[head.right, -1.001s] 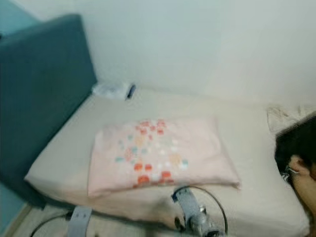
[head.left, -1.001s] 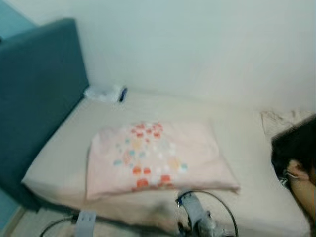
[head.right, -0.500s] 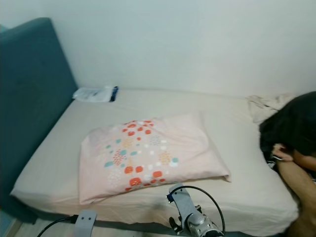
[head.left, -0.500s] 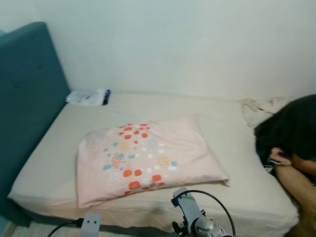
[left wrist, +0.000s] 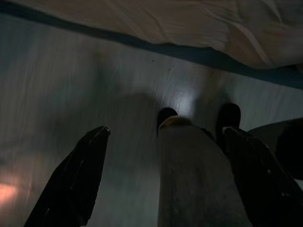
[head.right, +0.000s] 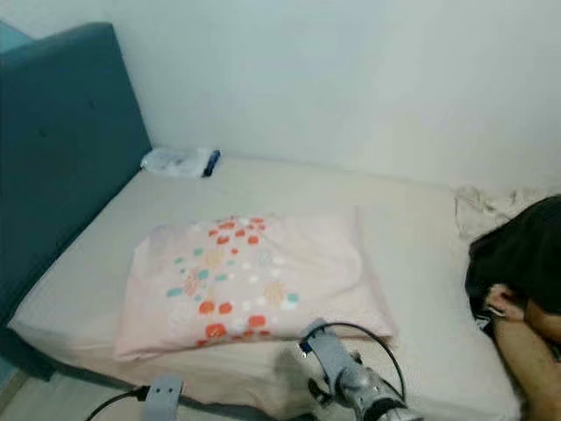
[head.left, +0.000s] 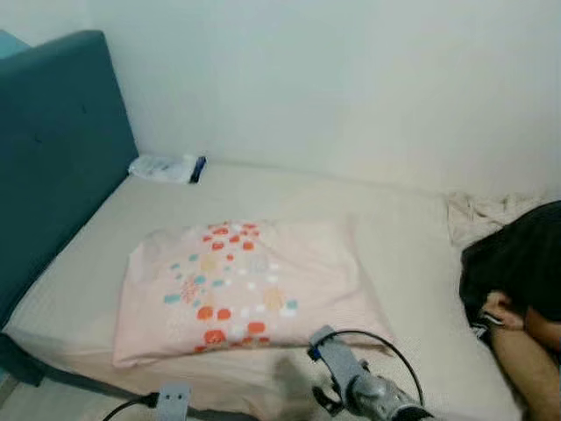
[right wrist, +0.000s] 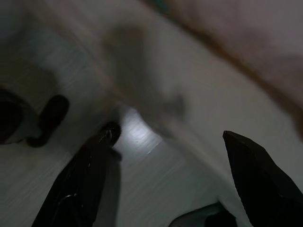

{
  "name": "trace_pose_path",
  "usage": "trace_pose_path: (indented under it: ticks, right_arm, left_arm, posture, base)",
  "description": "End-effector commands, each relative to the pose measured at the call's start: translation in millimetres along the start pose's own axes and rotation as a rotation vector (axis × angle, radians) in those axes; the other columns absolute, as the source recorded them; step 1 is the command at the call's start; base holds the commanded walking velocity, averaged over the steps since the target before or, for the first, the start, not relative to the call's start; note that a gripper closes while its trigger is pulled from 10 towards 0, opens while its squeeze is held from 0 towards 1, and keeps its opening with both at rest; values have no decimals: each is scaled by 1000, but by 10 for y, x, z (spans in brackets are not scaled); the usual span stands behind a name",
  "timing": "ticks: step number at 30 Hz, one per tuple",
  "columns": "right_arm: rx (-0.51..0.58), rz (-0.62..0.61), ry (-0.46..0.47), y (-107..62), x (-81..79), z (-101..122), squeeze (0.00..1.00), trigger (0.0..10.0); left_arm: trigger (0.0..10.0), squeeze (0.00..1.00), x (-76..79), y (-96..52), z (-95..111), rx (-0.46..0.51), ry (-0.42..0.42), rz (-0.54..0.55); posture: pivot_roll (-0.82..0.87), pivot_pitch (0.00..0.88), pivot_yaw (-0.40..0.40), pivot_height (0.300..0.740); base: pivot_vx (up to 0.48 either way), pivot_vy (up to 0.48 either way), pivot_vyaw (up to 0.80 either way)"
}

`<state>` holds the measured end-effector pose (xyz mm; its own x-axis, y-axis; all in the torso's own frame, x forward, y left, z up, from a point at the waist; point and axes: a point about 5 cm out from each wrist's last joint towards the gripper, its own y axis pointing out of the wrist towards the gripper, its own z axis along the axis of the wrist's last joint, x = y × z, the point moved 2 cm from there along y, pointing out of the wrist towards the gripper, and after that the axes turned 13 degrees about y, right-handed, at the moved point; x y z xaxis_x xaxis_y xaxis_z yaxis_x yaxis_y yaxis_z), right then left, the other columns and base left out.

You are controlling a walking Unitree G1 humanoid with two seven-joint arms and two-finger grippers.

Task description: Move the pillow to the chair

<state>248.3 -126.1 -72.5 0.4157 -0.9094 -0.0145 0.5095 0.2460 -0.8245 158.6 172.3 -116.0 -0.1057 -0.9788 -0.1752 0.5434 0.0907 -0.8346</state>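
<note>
**One pillow on bed, both grippers idle**

One pink pillow [head.left: 241, 289] lies flat mid-bed [head.left: 412, 254]. One white packet [head.left: 165, 167] by the teal headboard [head.left: 53, 167]. One person [head.left: 521, 289], cut off at right. Camera shifted since 0.5 s ago; pillow unmoved. Left gripper [left wrist: 163, 184] and right gripper [right wrist: 163, 179]: jaws spread, empty, over dim floor. No chair seen.

Head cameras look down on the bed [head.left: 412, 263]; wrist cameras face the floor [left wrist: 94, 85] closely.

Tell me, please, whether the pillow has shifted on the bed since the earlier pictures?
No. The pillow lies in the same place relative to the small packet by the headboard; the whole picture shifted, so the camera moved.
</note>
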Motion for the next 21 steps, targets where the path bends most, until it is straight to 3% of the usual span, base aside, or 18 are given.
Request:
trace_pose_path:
  ticks: [1, 6, 12, 16, 19, 21]
  right_arm:
    - [-21, 7, -2, 3, -28, -71, 0, 10000]
    - [-22, 6, 3, 1, -24, -80, 0, 10000]
    - [-26, 5, 5, -1, -21, -101, 0, 10000]
    - [-32, -1, 2, -4, -5, -114, 0, 10000]
    - [-31, -4, -12, -7, 6, -111, 0, 10000]
    - [-30, -5, -14, -7, 10, -110, 0, 10000]
  left_arm:
    - [10000, 0, -37, -7, -43, -12, -17, 12]
    - [10000, 0, -39, -7, -49, -15, 0, 8]
    - [10000, 0, -70, -7, -58, -20, 17, 20]
    - [10000, 0, -108, 14, 60, 16, -19, 52]
    - [10000, 0, -100, 45, 373, 139, -131, 36]
    - [10000, 0, -104, 49, 442, 166, -166, 32]
  posture:
    - [7, 27, -66, 713]
    - [5, 30, -64, 713]
    - [2, 34, -64, 713]
    - [1, 35, -70, 713]
    - [3, 37, -78, 713]
    - [3, 37, -78, 713]
  base:
    - [0, 0, 0]
    - [0, 0, 0]
    - [0, -446, 0]
    - [0, 0, 0]
    - [0, 0, 0]
    - [0, 0, 0]
